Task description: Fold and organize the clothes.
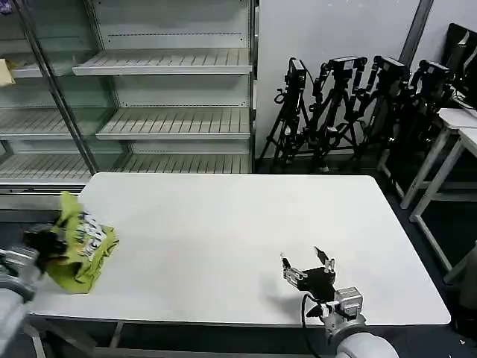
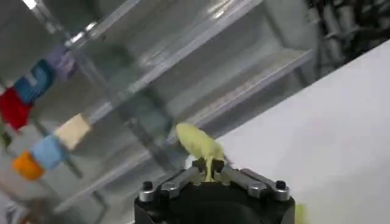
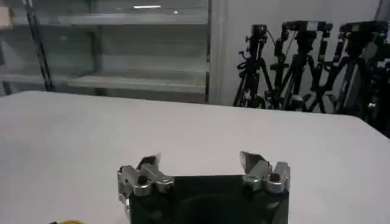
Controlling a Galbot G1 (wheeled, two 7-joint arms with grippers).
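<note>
Fabric bunches at the lower left of the head view: the lime T-shirt (image 1: 83,246) hangs crumpled over the white table's (image 1: 223,239) left edge, pinched in the left gripper (image 1: 46,245), whose fingers are closed on a fold, probably to drag it inward for spreading. Lower right, the right gripper (image 1: 307,262) waits with fingers apart above the table.

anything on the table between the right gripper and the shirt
Nothing: in the head view, bare white table lies between the open right gripper and the bunched lime T-shirt.
</note>
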